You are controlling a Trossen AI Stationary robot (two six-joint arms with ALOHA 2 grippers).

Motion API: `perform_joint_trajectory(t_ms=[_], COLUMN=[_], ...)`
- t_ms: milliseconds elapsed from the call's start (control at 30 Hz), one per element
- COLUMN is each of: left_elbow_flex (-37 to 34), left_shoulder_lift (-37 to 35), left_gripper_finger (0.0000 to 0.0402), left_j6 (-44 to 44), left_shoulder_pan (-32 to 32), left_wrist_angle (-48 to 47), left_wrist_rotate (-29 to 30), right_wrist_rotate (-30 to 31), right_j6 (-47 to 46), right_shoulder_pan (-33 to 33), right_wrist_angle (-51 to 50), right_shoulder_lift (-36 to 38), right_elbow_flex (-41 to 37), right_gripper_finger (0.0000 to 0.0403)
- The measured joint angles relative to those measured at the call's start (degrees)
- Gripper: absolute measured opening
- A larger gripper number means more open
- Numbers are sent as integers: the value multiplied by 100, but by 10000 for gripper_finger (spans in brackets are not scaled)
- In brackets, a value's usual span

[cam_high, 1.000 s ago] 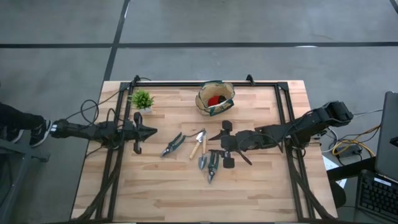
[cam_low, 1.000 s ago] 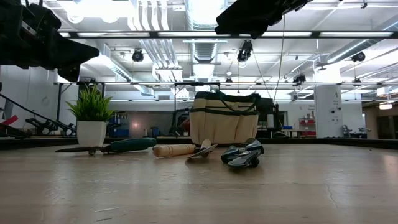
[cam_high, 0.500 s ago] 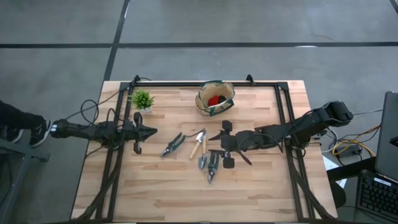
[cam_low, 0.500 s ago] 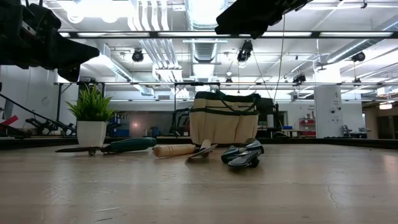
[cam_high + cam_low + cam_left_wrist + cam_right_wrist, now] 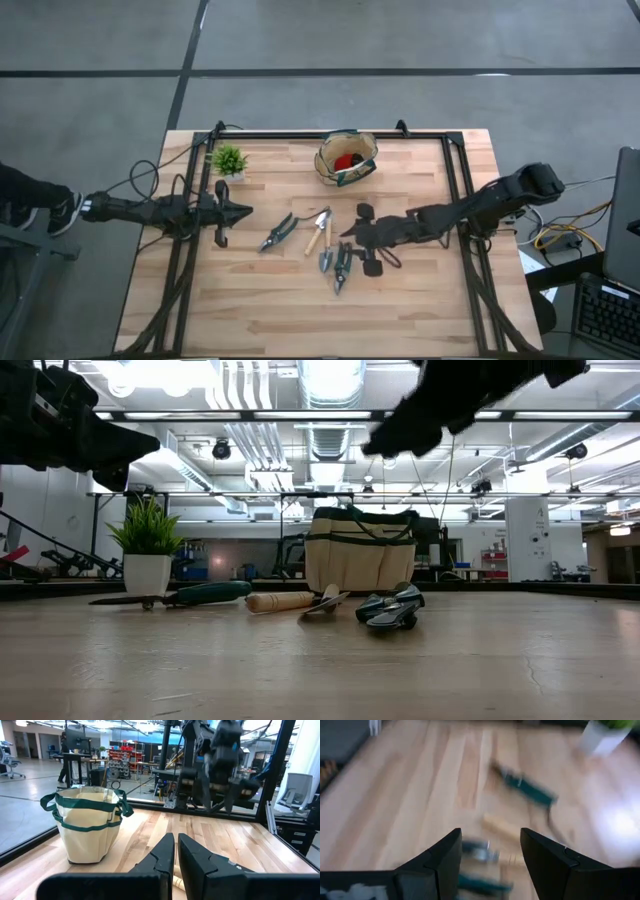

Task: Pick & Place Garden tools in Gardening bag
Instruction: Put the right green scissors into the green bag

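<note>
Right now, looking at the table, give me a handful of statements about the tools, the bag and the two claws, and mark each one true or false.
1. The round tan fabric bag with green trim already holds something red. True.
2. The wooden-handled metal trowel is inside that bag. False: it lies on the wooden table.
3. The right claw is open, near the tools. True.
4. The left claw is gripping the green-handled pruner. False: it is shut on nothing, and the pruner lies on the table, clear of it.
5. The small green potted plant stands at the same side of the table as the left arm. True.
</note>
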State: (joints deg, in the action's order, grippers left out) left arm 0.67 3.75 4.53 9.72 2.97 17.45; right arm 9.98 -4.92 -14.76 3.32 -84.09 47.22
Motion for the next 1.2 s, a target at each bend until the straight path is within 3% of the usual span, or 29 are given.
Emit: perform_joint_trajectory(t_ms=[267,500,633,767,967,1200], left_elbow_flex=[0,0,0,0,-2,-2], left_shoulder_lift=[24,24,24,26,28,55], left_gripper_finger=[30,30,30,30,30,30], left_j6=[1,-1,-1,1,1,1], left_shoulder_pan=[0,0,0,0,0,0], left_wrist_angle=[16,27,30,34,38,47], left_wrist_rotate=[3,2,2,2,2,2], right_wrist_rotate=[-125,-138,-698,-863,-1327,-1515], right_j6=[-998,-1879,-2616,-3017,-3446,-3691], right_shoulder_pan=[41,306,495,563,710,891], right_wrist_angle=[-328,-552,-623,-586,576,1018], right_shoulder_lift=[-736,-722,-725,-825,-993,-1319], right_elbow_flex=[-20,-105,-319,-555,-919,-1036], right_gripper_finger=[194,194,194,194,194,194])
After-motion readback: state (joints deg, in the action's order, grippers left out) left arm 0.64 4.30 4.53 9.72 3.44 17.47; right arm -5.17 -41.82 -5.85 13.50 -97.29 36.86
